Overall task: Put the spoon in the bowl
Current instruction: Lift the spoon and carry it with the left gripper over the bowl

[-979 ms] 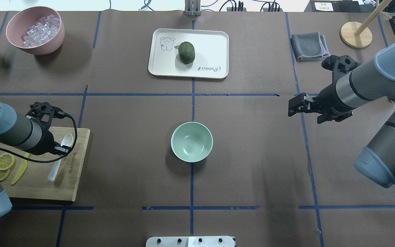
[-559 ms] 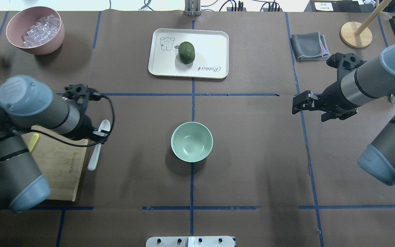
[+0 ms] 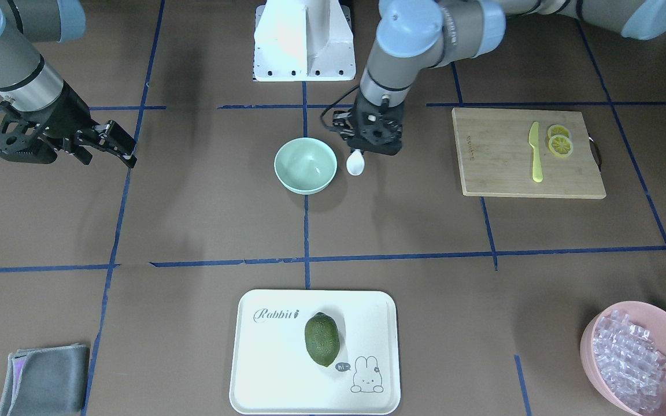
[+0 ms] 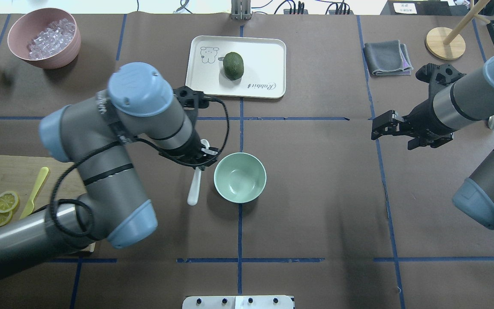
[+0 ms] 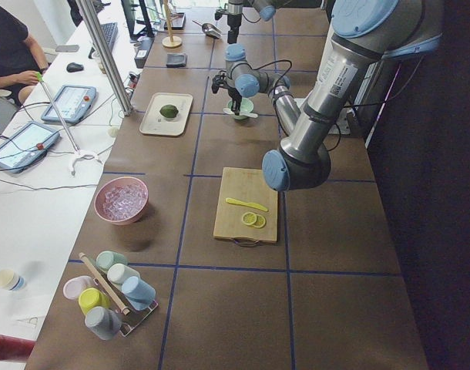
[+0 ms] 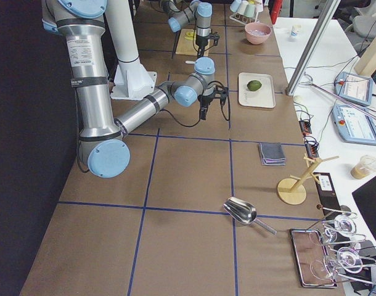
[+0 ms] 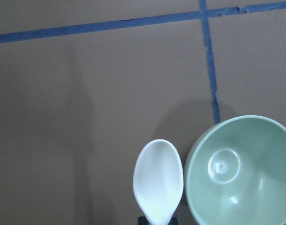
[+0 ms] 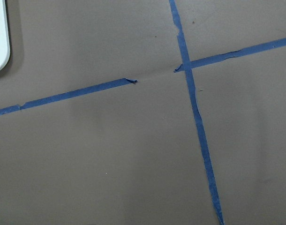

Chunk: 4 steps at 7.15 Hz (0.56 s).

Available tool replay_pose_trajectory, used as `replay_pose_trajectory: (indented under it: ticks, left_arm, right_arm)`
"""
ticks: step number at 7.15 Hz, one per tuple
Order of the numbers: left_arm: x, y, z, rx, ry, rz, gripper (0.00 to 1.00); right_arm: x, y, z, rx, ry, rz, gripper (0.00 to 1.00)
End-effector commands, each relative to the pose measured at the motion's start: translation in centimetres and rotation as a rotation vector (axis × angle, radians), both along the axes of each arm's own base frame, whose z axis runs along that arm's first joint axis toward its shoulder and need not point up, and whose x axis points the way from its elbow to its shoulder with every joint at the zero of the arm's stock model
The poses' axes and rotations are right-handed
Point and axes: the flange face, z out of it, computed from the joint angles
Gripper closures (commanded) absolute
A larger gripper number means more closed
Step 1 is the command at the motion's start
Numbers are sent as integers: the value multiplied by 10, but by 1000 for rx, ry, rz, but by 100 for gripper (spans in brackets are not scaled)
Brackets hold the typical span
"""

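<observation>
The white spoon (image 4: 194, 189) is held level in my left gripper (image 4: 202, 161), which is shut on its handle just left of the mint-green bowl (image 4: 240, 177). The scoop points away from the robot and the handle towards it. In the left wrist view the scoop (image 7: 158, 180) sits right beside the bowl's (image 7: 246, 173) rim, outside it. In the front view the scoop (image 3: 355, 163) hangs below the left gripper (image 3: 370, 136), next to the empty bowl (image 3: 305, 164). My right gripper (image 4: 380, 126) is open and empty, off to the right above bare table.
A wooden cutting board (image 4: 11, 171) at the left carries a yellow knife (image 4: 35, 191) and lemon slices. A pink bowl (image 4: 64, 53) of clear cubes stands at the far left. A white tray (image 4: 264, 56) with a green fruit (image 4: 233, 65) lies beyond the bowl. A grey cloth (image 4: 386, 58) lies at the far right.
My left arm has carried the spoon from over the cutting board rightwards to the bowl's left side. My right gripper has drifted slightly right and away from the robot.
</observation>
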Motion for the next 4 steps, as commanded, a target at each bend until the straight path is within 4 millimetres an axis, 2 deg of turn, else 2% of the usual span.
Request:
replay_pose_trajectory:
  ticks: [1,2,4]
  left_arm:
    - [43,9,-32,-14,9,29,98]
    - [58,1,-37,-19,-6,30,97]
    - [71,-6,-35,-5,16,30,94]
  right_arm:
    - [-1,0,0,2,2,0,0]
    - [-1,0,1,0,3,0,0]
    - [-1,0,2,-1,3,-1,0]
